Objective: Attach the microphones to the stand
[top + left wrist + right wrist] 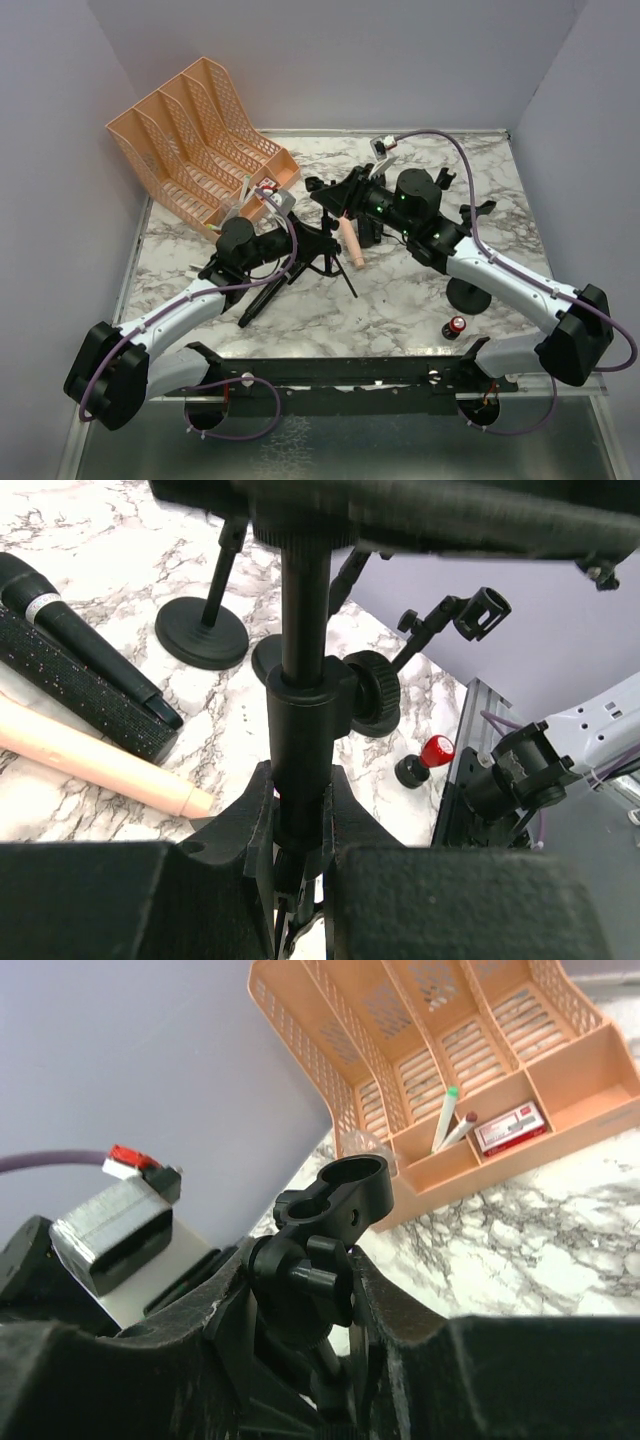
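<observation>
The black tripod stand (318,248) is upright at mid-table. My left gripper (303,240) is shut on its pole (300,720); the jaws (300,800) clamp it from both sides. My right gripper (343,197) is shut on the stand's empty clip joint (335,1195), jaws (300,1275) pressed on its knob. The peach-pink microphone (350,245) lies on the table beside the stand and also shows in the left wrist view (95,768). Two black microphones, one with a silver ring (75,630) and one sparkly (85,698), lie next to it. No silver mesh head shows.
A peach file organizer (200,140) stands at the back left, with pens and a small box in it (505,1125). A second stand with a round base (468,296) and an empty clip (482,610) is at the right. A small red-topped battery (457,327) stands near the front.
</observation>
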Available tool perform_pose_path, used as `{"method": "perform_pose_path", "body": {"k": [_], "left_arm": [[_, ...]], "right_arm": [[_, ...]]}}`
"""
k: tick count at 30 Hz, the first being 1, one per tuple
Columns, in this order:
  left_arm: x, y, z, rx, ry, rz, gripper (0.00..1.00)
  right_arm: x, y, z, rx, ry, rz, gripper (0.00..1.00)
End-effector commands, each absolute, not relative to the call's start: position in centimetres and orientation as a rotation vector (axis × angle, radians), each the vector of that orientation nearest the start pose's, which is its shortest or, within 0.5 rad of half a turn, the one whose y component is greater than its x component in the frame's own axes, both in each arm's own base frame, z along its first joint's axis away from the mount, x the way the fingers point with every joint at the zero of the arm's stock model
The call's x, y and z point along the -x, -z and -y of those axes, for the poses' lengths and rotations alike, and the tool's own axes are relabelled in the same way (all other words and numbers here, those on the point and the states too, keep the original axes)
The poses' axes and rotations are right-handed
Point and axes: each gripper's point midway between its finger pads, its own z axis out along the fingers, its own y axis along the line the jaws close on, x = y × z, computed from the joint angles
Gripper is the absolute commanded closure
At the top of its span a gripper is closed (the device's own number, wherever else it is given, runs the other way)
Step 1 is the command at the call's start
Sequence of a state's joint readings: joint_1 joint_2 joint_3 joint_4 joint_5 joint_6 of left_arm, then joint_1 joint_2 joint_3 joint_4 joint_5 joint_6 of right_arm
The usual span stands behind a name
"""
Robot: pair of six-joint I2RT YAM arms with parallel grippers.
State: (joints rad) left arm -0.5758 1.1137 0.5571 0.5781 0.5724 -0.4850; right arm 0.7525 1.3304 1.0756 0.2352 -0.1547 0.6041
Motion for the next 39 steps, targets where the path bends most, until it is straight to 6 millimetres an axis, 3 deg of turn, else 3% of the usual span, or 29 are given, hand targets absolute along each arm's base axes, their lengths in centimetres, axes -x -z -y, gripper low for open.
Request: {"method": "perform_pose_path", "body": {"k": [1, 10, 14, 21, 26, 35, 39], "left_arm": [[-21.9, -21.1, 28.9, -0.575, 1.312, -1.712, 1.00], [-22.0, -18.9, 29.0, -0.553, 1.292, -1.797, 1.00], [-22.1, -17.9, 29.0, -0.553, 1.260, -1.830, 1.00], [-23.0, -15.1, 28.3, -0.572, 1.067, -1.959, 1.00], [-22.9, -13.9, 28.3, -0.592, 1.014, -2.006, 1.00], [-23.3, -11.7, 27.7, -0.574, 0.938, -2.107, 1.00], [-23.1, -11.9, 27.9, -0.586, 0.953, -2.106, 1.00]], "right_arm": [[-31.6, -41.9, -33.4, 0.201, -1.101, -1.411, 0.72], [-33.0, -48.6, -31.6, 0.183, -0.956, -1.258, 0.73], [-33.6, -50.4, -31.1, 0.151, -0.919, -1.237, 0.73], [-34.8, -51.0, -29.7, 0.063, -0.851, -1.251, 0.73], [-36.2, -49.6, -28.0, -0.067, -0.773, -1.343, 0.73], [-35.0, -51.3, -27.7, 0.025, -0.759, -1.225, 0.74], [-30.7, -52.0, -29.2, 0.318, -0.795, -0.996, 0.75]]}}
